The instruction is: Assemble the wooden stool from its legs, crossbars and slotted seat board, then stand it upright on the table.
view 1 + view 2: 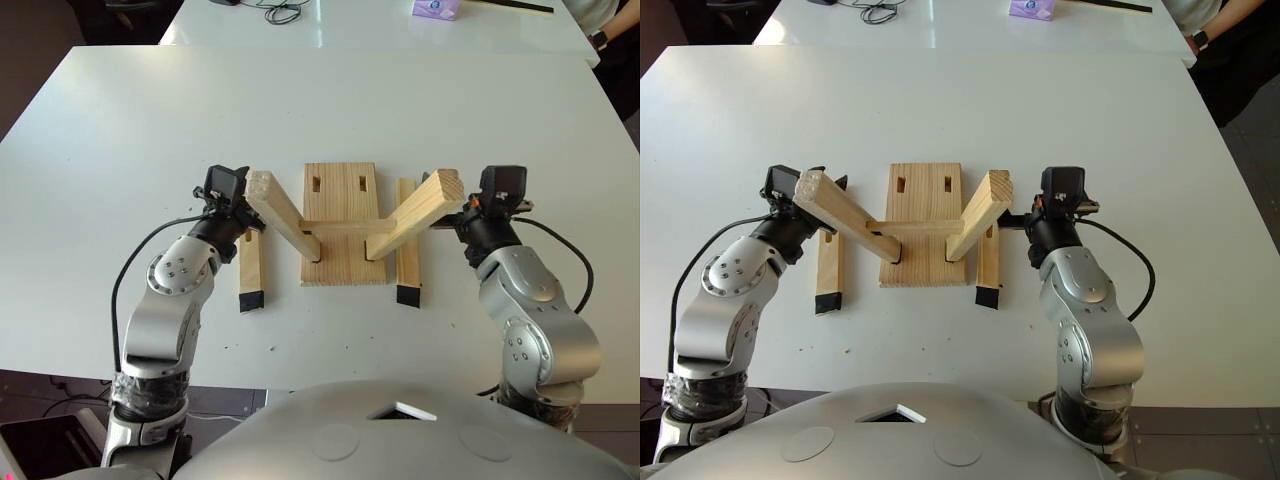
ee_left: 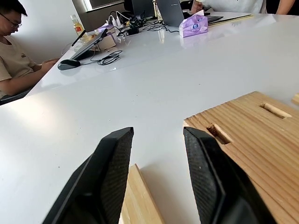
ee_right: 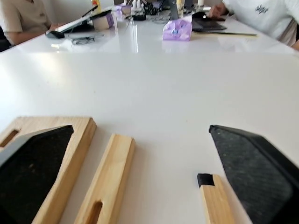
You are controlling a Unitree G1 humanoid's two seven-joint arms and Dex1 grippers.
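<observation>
Both arms bend inward over the white table (image 1: pixel 120 120). The left gripper (image 2: pixel 156 135) and right gripper (image 3: pixel 140 127) flank a half-built stool at frame centre, each with fingers spread and clasping nothing. One pale slotted wooden seat board (image 1: pixel 340 190) lies flat. Two square pine legs (image 1: pixel 285 215) stand on its near half, joined by one thin crossbar (image 1: pixel 345 226). Two black-tipped legs (image 1: pixel 250 275) lie flat, one either side. Print on the purple packet (image 1: pixel 435 8), at the top of the frame, is too small to read.

2 rounded silver arms (image 1: pixel 165 300), small screws on the joint discs, looping black cables (image 1: pixel 588 272); black fingers (image 2: pixel 112 172), pads possibly ribbed.
</observation>
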